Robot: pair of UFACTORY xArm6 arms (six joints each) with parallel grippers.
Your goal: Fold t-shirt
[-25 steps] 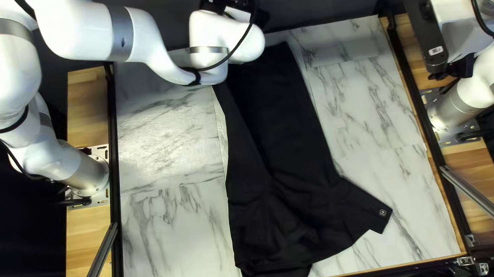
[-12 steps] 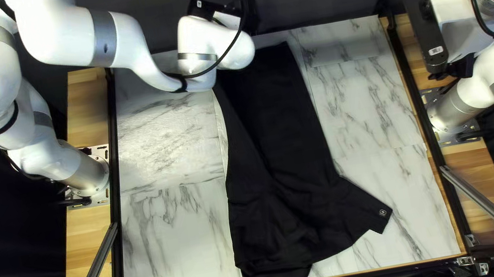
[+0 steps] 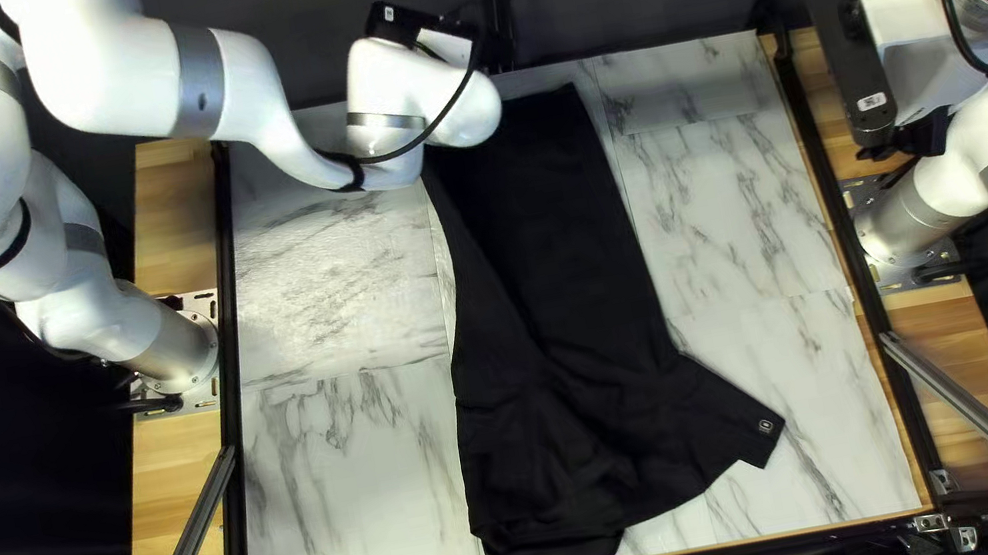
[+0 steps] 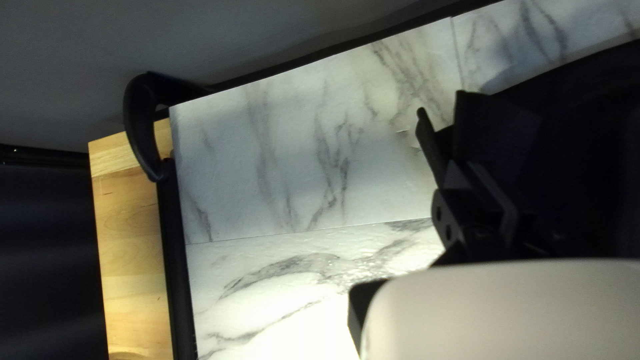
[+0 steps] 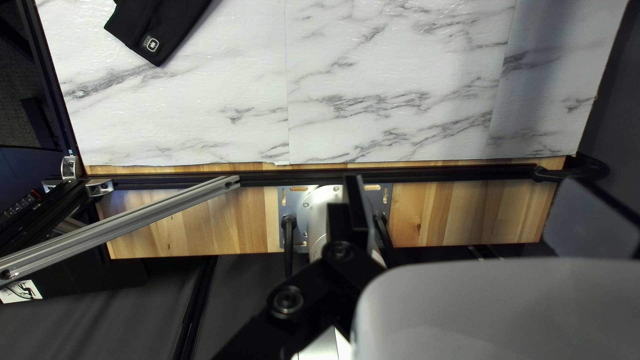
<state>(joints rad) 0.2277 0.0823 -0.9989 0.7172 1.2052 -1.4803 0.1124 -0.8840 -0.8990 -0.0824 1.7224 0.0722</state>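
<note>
At the table's (image 3: 343,494) far side, the left gripper (image 4: 441,103) has jaws nearly closed, pinching the t-shirt's (image 3: 571,251) edge; the right gripper (image 3: 923,137) gapes, empty, by the right side. Outward from that pinch, the shirt runs down the table's middle. It should handle light, limp and crease-prone: take 2 spread holds along its edge, not the loose sleeve (image 3: 728,412).
</note>
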